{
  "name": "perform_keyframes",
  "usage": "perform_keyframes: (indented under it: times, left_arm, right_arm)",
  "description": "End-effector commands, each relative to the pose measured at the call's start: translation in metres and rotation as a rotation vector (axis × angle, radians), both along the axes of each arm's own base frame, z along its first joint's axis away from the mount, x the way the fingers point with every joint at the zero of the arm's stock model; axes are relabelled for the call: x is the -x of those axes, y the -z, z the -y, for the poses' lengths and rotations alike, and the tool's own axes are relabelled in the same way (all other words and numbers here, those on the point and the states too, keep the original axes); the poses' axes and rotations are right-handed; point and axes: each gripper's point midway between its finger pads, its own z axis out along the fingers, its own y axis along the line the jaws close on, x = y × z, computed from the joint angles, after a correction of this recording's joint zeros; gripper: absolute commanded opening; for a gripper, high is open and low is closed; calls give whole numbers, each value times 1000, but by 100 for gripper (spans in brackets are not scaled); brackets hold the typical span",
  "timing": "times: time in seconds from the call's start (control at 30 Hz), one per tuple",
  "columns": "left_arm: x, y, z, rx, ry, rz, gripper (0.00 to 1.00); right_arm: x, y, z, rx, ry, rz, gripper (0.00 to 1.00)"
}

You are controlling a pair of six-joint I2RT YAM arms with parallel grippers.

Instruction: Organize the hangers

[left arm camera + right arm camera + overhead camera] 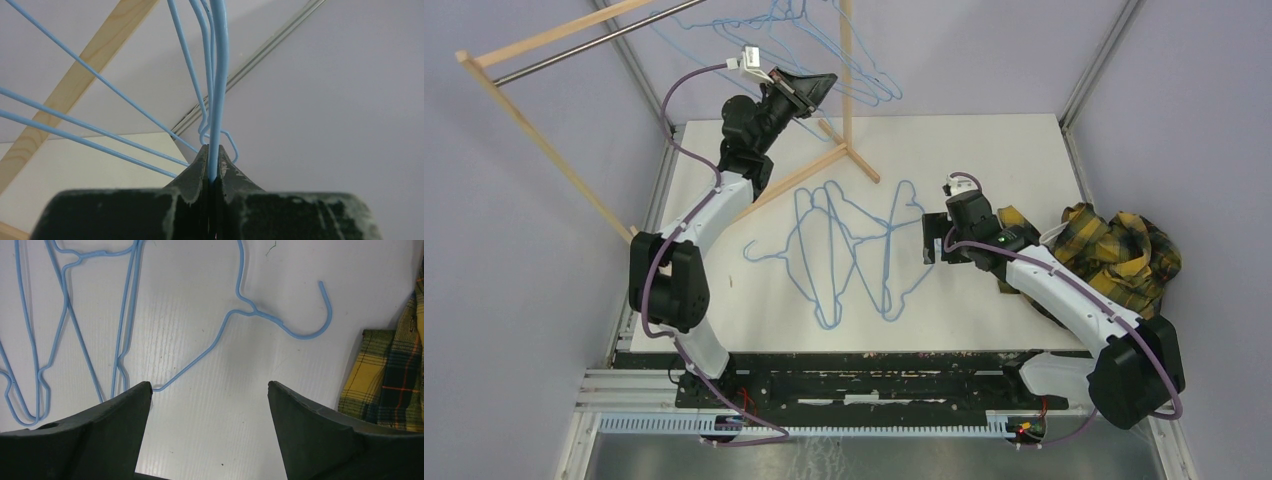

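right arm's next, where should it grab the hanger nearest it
Probably at the neck just below the hook, coming straight down: the hanger lies flat on the table, and there its wire is clear of the other hangers, under the open right gripper.

No legible text or labels anywhere

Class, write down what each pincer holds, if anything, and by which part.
The left pincer is shut on a blue hanger, pinching a straight stretch of its wire; which side cannot be told. The right pincer is open and holds nothing.
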Motion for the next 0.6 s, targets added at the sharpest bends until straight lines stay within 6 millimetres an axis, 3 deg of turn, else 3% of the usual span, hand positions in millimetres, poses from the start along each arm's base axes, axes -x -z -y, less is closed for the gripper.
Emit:
perform_keyframes:
  times: [0.0,0.13,0.37,0.57]
  left_arm:
    - [-4,15,12,-5,78,-113,3]
    - [-6,19,14,2,88,-126,4]
    - [-1,23,13,-14,87,-131,43]
    - [5,13,7,-46,61,-107,63]
  right_arm:
    - [-8,-5,-3,-29,13,31,95]
    - [-8,-2,1,-19,19,27,95]
    - [-6,2,4,-21,26,16,96]
    - [-4,3,4,-28,27,11,97]
